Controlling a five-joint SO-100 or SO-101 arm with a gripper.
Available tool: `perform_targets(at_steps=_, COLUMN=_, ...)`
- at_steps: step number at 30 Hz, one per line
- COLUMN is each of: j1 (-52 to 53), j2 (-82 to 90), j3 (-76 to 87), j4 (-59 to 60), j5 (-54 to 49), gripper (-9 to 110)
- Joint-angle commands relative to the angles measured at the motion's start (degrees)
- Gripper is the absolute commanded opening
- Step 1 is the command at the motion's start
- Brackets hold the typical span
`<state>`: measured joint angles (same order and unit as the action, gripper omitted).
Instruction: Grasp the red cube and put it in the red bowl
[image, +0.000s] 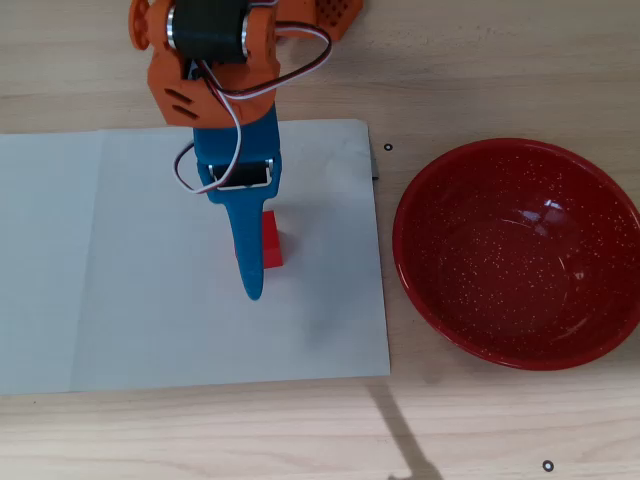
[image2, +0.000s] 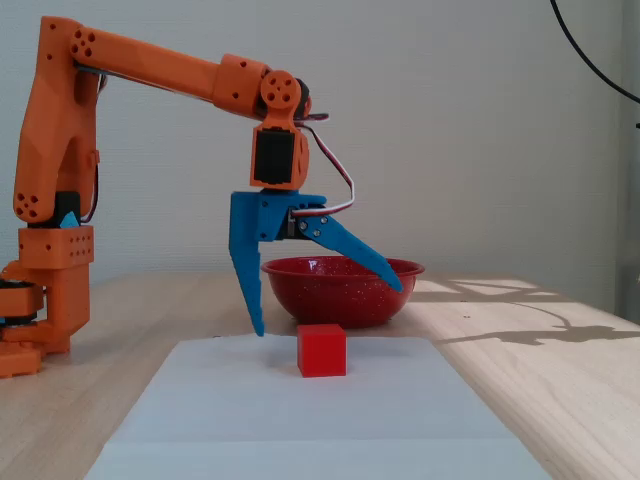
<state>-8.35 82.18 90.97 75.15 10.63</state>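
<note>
The red cube (image2: 322, 350) sits on a white paper sheet (image2: 300, 420); in the overhead view the cube (image: 271, 243) shows just right of the blue fingers. My gripper (image2: 328, 309) is open and empty, hanging over the cube. One blue fingertip (image2: 257, 328) reaches down left of the cube, and the other finger (image2: 385, 272) is spread up to the right. In the overhead view the gripper (image: 248, 250) partly covers the cube. The red bowl (image: 517, 253) with white speckles stands empty on the wood, right of the paper; in the fixed view the bowl (image2: 345, 295) lies behind the cube.
The orange arm base (image2: 45, 280) stands at the left of the fixed view. The white paper (image: 120, 260) covers the left half of the wooden table in the overhead view. A white wall rises behind the table.
</note>
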Motion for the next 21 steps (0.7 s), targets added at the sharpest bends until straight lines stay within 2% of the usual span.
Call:
perform_targets(at_steps=1, j1=-1.1, j2=2.7, j3=-1.6, j4=-1.1, j5=1.4, gripper=70)
perform_targets(at_steps=21, j1=1.3, j2=-6.6, j3=-1.8, j4=-8.2, j5=0.7, gripper=69)
